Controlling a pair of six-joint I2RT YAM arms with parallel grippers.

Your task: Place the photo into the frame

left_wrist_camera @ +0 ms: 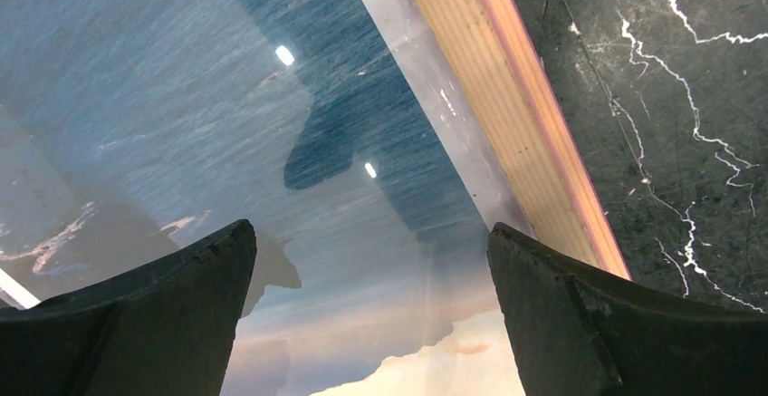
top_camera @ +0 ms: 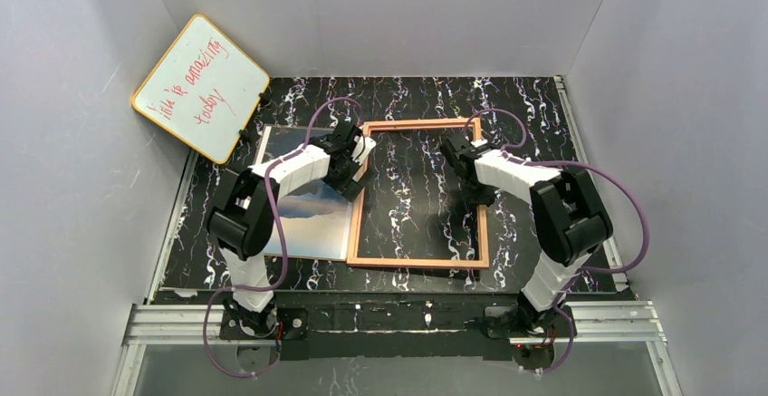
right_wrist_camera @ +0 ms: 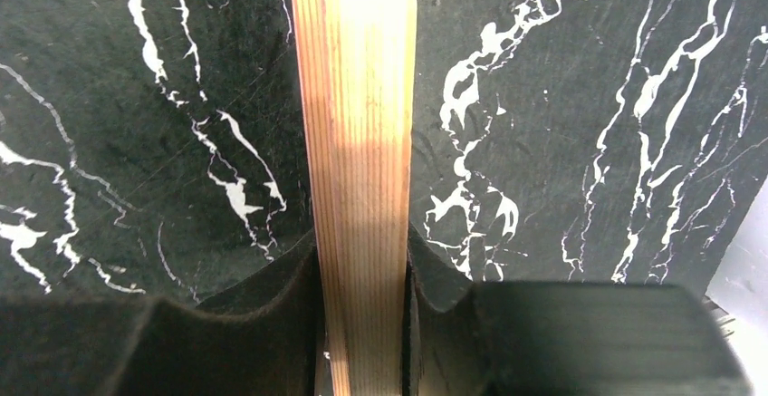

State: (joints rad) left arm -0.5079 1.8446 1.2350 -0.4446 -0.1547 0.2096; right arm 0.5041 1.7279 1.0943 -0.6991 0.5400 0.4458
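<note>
1. Far left: a white rounded-rectangle whiteboard with a yellow edge and red writing (top_camera: 201, 88) leans against the wall. It is no part of the job.
2. The photo (top_camera: 312, 219), a large rectangular print of blue sea, dark headland and peach sky, lies flat and picture side up on the black, white-veined marble-pattern table (top_camera: 543, 106). Its right edge runs along the left rail of the frame. A pale clear strip shows between them in the left wrist view; I cannot tell what it belongs to.
3. The left gripper (left_wrist_camera: 371, 233) hangs over the photo's right margin with its jaws spread wide and nothing between them. I cannot tell whether its tips touch the print.
4. The frame (top_camera: 417, 261), a thin rectangle with its light wood-grain rear facing up and a pink inner edge, lies on the table right of the photo. The marble shows through its opening.
5. The right gripper (right_wrist_camera: 362, 269) is clamped on the right wooden rail of the frame, near its middle.
6. Progress, as judged: the frame is rear-up and steadied, ready to receive. The photo is wholly outside the opening. Left to do: grasp the print, carry it right over the left rail, and seat it inside, probably turned face down.
</note>
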